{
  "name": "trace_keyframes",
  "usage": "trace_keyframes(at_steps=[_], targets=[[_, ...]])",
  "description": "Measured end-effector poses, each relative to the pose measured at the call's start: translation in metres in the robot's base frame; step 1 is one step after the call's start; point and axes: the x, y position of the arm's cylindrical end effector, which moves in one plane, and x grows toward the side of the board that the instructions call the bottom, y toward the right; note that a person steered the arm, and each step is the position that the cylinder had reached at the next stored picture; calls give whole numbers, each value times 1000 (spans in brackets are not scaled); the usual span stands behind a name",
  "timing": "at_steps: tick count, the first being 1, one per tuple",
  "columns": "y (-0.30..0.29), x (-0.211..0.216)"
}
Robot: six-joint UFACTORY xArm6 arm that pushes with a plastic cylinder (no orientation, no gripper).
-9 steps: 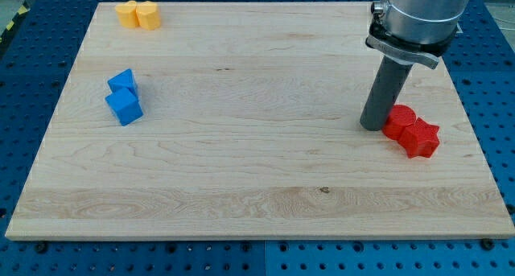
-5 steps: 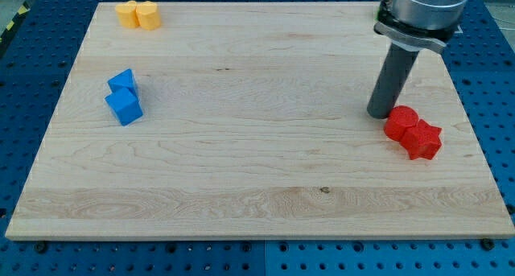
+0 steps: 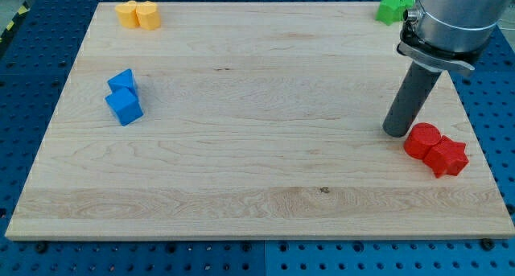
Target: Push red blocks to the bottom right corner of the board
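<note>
Two red blocks lie touching at the view's right, near the board's right edge: a round red cylinder and a red star-shaped block just to its lower right. My tip stands on the board right against the upper left side of the red cylinder. The rod rises from there to the arm at the view's top right.
Two blue blocks sit together at the view's left. Two yellow blocks sit at the top left corner. A green block shows at the top right, partly hidden by the arm. The wooden board lies on a blue perforated table.
My tip has moved to the right and slightly down, pushing both red blocks toward the right edge. The arm's shift has uncovered the green block at the top right.
</note>
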Motion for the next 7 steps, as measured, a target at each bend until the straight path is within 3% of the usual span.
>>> trace_keyframes(at_steps=[3, 7], targets=[[45, 7], [61, 35]])
